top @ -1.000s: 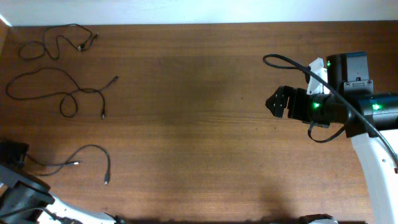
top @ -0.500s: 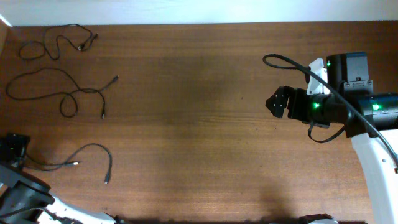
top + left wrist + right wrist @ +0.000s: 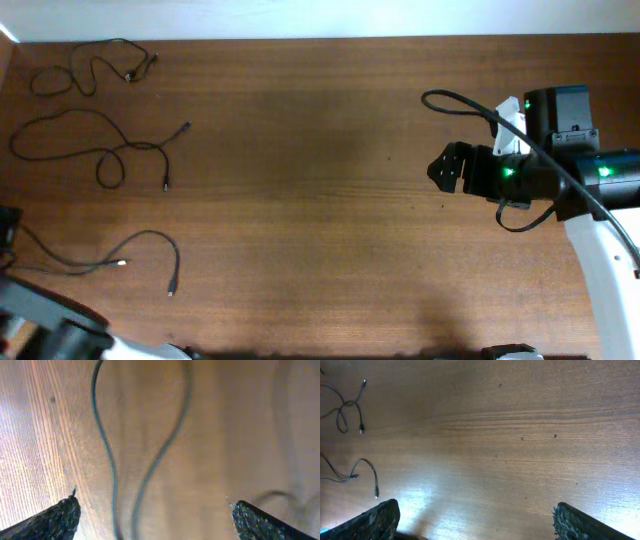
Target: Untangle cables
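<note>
Left end effector [image 3: 151, 505] wider, farther left

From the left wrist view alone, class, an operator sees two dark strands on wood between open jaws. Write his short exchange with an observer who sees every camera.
Operator: How many cables are out there?
Observer: Three, all lying apart: a far cable, a middle cable and a near cable.
Operator: Is the other arm close to them?
Observer: No. The right gripper hovers, jaws open, over bare table at the opposite end.
</note>
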Robot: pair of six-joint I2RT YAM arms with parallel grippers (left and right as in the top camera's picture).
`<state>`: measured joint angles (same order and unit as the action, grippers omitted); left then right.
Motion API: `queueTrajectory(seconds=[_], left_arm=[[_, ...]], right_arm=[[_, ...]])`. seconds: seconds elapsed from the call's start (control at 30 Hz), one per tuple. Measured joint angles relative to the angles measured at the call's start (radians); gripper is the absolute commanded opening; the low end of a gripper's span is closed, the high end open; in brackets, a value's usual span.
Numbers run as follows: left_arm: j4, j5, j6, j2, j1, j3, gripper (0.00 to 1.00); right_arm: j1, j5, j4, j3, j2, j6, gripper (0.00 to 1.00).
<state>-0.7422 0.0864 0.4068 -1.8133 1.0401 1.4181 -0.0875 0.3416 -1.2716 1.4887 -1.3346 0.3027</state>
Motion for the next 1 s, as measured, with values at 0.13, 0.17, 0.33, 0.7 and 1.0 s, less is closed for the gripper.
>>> queueTrajectory(seconds=[0.13,0.17,0.33,0.7,1.0], left_arm=[[0.001,0.113,0.052,0.224,-0.009,0.006,0.99],[0.005,0.155,0.062,0.271,-0.028,0.007,1.00],[0.045,0.242,0.076,0.412,-0.366,0.013,0.99],[-0.004,-0.226,-0.132,0.397,-1.183,0.015,0.99],[-0.031,-0.324,-0.147,0.397,-1.195,0.015,0.99]], right_arm=[[0.000,0.000,0.000,0.000,0.000,-0.008,0.98],[0.000,0.000,0.000,0.000,0.000,-0.011,0.98],[0.000,0.002,-0.027,0.000,0.000,-0.014,0.98],[0.000,0.005,-0.117,0.000,0.000,-0.015,1.00],[0.000,-0.007,-0.241,-0.003,0.156,-0.027,0.97]])
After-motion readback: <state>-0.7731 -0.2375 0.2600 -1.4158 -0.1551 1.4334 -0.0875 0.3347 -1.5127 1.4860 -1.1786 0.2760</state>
